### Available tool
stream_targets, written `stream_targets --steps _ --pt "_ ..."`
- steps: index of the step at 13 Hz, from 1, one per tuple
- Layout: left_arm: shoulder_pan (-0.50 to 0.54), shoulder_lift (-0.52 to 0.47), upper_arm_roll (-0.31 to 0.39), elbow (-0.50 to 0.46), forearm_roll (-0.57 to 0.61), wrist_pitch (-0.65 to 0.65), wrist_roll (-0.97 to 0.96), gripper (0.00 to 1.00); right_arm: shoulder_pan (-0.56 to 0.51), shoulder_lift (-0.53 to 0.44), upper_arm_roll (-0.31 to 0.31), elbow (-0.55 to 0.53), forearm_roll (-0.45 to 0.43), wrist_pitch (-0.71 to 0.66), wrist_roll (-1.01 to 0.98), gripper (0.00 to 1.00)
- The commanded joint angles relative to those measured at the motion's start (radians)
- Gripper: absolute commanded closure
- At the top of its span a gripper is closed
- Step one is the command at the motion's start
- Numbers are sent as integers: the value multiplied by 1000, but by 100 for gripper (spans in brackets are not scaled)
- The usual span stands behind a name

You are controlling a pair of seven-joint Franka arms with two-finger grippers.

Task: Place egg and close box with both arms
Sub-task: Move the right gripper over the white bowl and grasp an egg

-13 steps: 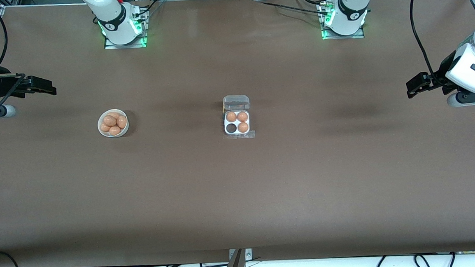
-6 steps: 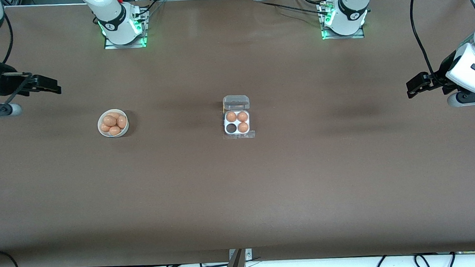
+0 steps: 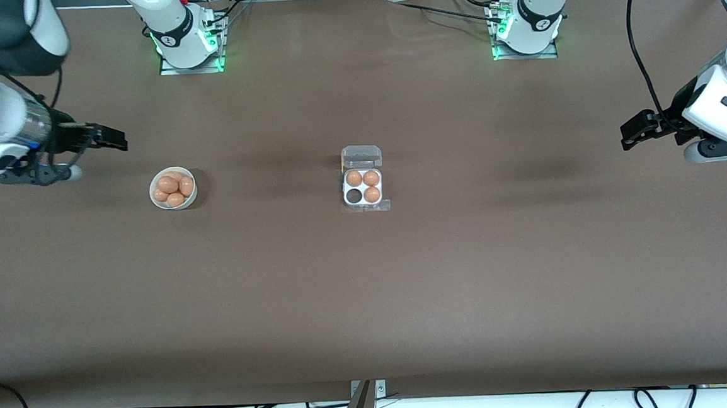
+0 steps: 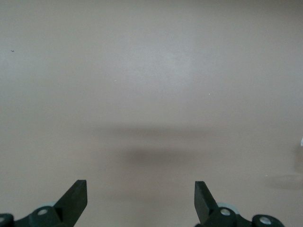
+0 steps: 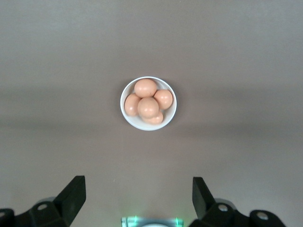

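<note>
Your box point(image 3: 363, 185) sits mid-table, a clear square carton with its lid point(image 3: 361, 156) swung open and lying flat on the side toward the bases. Three of its four cells hold orange-brown eggs point(image 3: 362, 178); the cell nearest the camera, toward the right arm's end, is dark and empty.

Since a second ago, your right gripper point(image 3: 115, 141) has travelled toward the bowl point(image 3: 155, 198) and now hangs over bare table beside it, fingers point(image 5: 73, 193) spread apart with nothing between them. Your left gripper point(image 3: 628, 136) has barely shifted; it waits over its own end of the table, fingers point(image 4: 75, 198) also spread wide and empty.

Count: one box, one white bowl, three eggs in the box, and at least four more eggs point(image 5: 148, 107) piled in the bowl.
</note>
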Motion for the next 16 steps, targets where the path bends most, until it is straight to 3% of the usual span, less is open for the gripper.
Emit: stream_targets --steps 1,3,11,16 --pt "4 10 -3 30 -24 -4 21 0 -11 -34 9 -179 -1 190 -8 0" --pt "6 10 -3 30 -25 -4 21 0 -11 7 9 -227 -3 281 -11 0" --pt "6 12 -1 30 -39 -5 21 0 -9 228 9 -228 -9 469 -60 1" --pt "6 18 3 31 -39 -5 21 0 0 247 9 -267 -11 532 -64 2"
